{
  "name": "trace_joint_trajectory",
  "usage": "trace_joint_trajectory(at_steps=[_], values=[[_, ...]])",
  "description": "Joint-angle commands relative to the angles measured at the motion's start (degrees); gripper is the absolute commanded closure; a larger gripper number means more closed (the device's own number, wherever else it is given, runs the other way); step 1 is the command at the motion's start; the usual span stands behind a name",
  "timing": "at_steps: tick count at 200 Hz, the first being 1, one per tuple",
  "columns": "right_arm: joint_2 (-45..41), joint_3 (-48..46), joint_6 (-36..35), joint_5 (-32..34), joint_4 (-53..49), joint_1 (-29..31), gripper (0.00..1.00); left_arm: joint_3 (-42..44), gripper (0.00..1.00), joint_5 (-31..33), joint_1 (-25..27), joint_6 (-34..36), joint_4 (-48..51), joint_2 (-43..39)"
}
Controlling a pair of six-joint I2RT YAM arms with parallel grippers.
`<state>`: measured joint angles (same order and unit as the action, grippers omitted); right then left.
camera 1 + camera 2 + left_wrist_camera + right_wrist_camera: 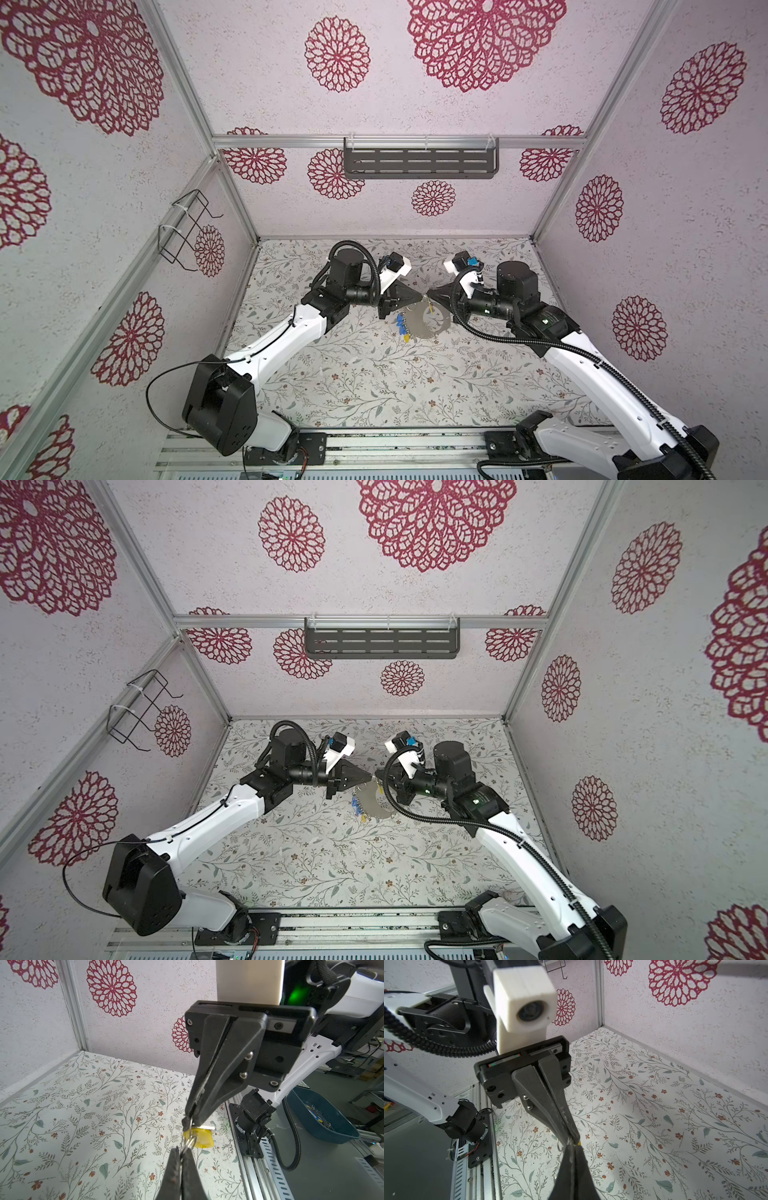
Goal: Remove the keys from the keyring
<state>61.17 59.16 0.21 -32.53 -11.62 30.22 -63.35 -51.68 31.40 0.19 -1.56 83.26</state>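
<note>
Left gripper (182, 1152) clamps the silver ring (191, 1141) of a yellow key (202, 1137). Right gripper (192, 1119), closed tip-to-tip opposite, pinches that key. Just below both, the keyring (415, 324) apparently carries blue keys (400, 323); most removal seemingly remains.

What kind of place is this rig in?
Most likely a lab robot cell, not a home: aluminium frame holding wallpapered panels, two arms mounted on a slotted rail, and a workshop floor with a blue bin beyond the open side.
</note>
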Motion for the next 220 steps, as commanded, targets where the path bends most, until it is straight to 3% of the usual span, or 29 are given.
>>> trace_joint_trajectory(at_steps=[1,38,71,116,139,175,198,220], values=[[-1.7,-3.1,3.7,3.3,1.7,-0.6,1.0,1.4,1.0,4.3,-1.7,-5.1,-8.2,-1.5],[-1.0,-7.1,8.4,0.3,7.5,-0.6,1.0,3.2,1.0,8.3,-2.2,-10.8,-14.6,-1.4],[0.0,-13.9,17.9,-4.1,22.1,-0.5,1.0,4.6,1.0,12.0,-2.2,-15.9,-19.9,-1.2],[5.3,-18.2,28.8,-5.7,40.4,-0.2,1.0,9.1,1.0,16.5,-1.7,-24.9,-32.4,-1.7],[6.5,-17.7,29.8,-3.7,41.8,-0.2,1.0,11.1,1.0,20.2,-1.5,-24.8,-32.9,-2.8],[1.8,-17.2,23.2,8.0,32.4,-0.7,1.0,12.9,1.0,24.1,-2.0,-24.6,-30.1,-3.7],[-3.4,-20.3,14.8,26.1,29.3,-0.6,1.0,13.4,1.0,25.3,-1.9,-25.5,-26.3,-4.1],[-5.8,-27.5,7.5,43.6,38.3,-0.8,1.0,15.4,1.0,28.6,-1.3,-27.6,-22.9,-5.2]])
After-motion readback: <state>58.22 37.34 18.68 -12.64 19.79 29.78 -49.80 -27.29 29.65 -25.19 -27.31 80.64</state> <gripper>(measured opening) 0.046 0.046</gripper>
